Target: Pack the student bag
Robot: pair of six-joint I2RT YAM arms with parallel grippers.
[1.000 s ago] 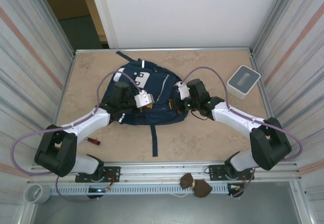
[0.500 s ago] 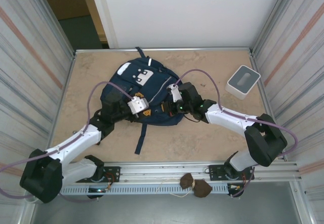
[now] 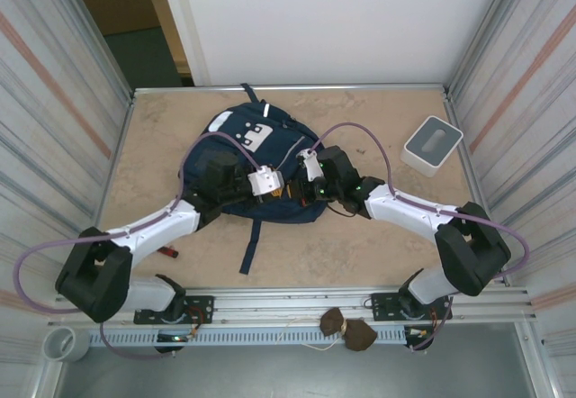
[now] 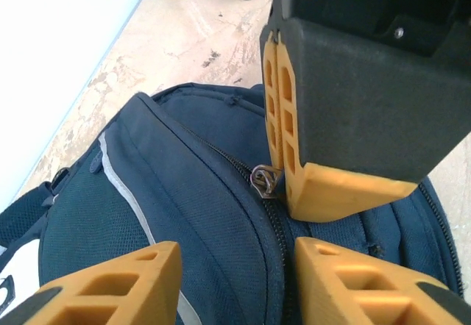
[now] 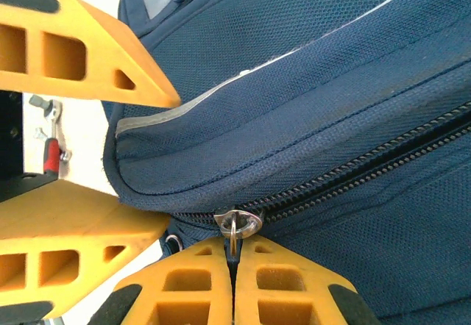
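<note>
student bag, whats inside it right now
Contents hidden: the student bag has its zipper partly open, fabric covering the inside. The right gripper pinches the zipper pull.

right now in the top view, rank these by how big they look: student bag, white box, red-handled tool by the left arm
1. student bag, by far the largest
2. white box, much smaller
3. red-handled tool, smallest, just a thin sliver on the table

Table (image 3: 378,245): beige, marbled top.
On it: student bag (image 3: 279,141) centre; grey-white box (image 3: 433,144) far right; red-handled tool (image 3: 166,252) near left.
</note>
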